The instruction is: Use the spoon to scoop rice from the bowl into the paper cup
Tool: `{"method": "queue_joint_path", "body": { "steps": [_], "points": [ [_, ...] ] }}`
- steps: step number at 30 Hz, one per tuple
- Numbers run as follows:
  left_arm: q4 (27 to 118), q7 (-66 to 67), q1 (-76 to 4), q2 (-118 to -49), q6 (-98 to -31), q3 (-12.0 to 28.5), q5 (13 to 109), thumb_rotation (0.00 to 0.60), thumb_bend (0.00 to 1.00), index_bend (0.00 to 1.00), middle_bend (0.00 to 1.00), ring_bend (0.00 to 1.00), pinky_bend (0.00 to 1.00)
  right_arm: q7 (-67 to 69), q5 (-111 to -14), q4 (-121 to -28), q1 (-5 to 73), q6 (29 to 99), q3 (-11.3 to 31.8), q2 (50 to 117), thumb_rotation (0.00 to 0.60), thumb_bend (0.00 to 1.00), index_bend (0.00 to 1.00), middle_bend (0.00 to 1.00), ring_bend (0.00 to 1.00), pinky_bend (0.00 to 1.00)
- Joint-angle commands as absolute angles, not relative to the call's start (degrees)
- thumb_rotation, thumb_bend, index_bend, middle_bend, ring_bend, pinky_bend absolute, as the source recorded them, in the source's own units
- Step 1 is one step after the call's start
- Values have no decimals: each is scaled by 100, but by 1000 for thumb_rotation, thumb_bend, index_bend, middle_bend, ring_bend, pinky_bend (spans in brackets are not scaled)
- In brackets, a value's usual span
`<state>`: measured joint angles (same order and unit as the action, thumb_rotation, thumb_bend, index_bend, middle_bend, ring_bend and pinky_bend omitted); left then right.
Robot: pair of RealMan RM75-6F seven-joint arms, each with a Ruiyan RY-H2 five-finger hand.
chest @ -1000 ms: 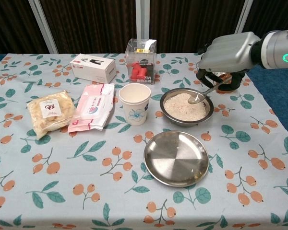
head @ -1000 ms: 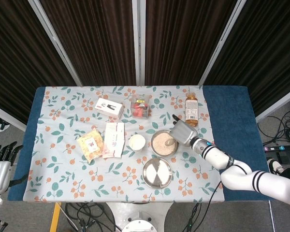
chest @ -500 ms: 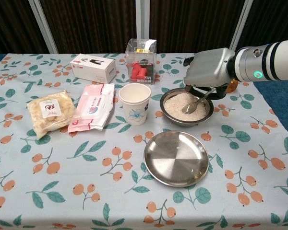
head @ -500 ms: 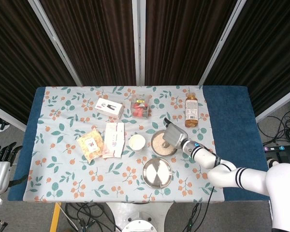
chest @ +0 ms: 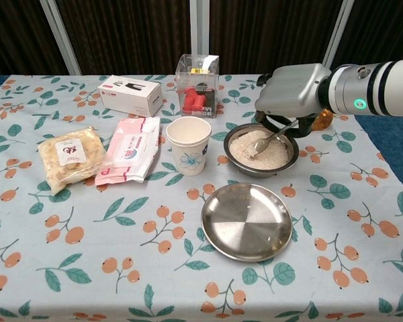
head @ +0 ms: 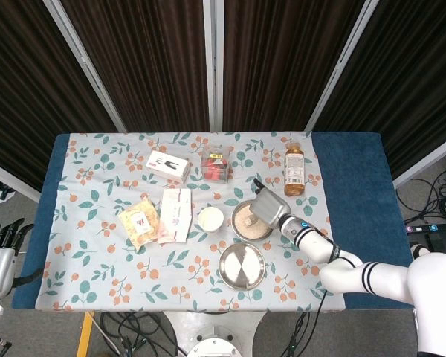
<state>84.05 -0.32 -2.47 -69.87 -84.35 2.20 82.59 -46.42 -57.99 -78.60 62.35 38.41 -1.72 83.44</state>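
Chest view, right robot hand [chest: 292, 90] grasping spoon [chest: 267, 140] in rice bowl [chest: 290, 159], paper cup [chest: 188, 145] beside, steel plate [chest: 246, 221] near

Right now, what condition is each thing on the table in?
Bowl: holds rice.
Spoon: tip in the rice, held by the right hand.
Paper cup: upright, looks empty.
Steel plate: nearly bare.
Bottle: lying on its side.
Left hand: off the table, holding nothing.
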Motion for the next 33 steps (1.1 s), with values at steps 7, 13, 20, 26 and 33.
{"method": "queue_joint_path", "body": {
  "steps": [7, 13, 20, 26, 33],
  "points": [
    [8440, 35, -239, -6992, -8479, 221, 8284, 600, 65, 206, 183, 134, 54, -3213, -6497, -7484, 5606, 4339, -99, 8405, 600, 374, 592, 557, 271, 49],
    [8478, 82, -237, -6970, -8504, 226, 8297, 600, 65, 206, 183, 134, 54, -2587, -6942, -7387, 5407, 4590, -10, 8377, 600, 373, 592, 557, 275, 49],
    [8501, 92, -247, -6948, -8487, 231, 8289, 600, 65, 206, 183, 134, 54, -2171, -7269, -7804, 5339, 4759, 175, 8074, 600, 371, 593, 557, 278, 48],
    [8482, 63, -240, -6955, -8491, 231, 8285, 600, 65, 206, 183, 134, 54, -2163, -7368, -8227, 5544, 4631, 442, 7872, 600, 371, 594, 557, 280, 44],
    [8450, 32, -214, -6978, -8488, 221, 8254, 600, 65, 206, 183, 134, 54, -2611, -7203, -8353, 6056, 4088, 699, 7975, 600, 372, 596, 557, 280, 37]
  ]
}}
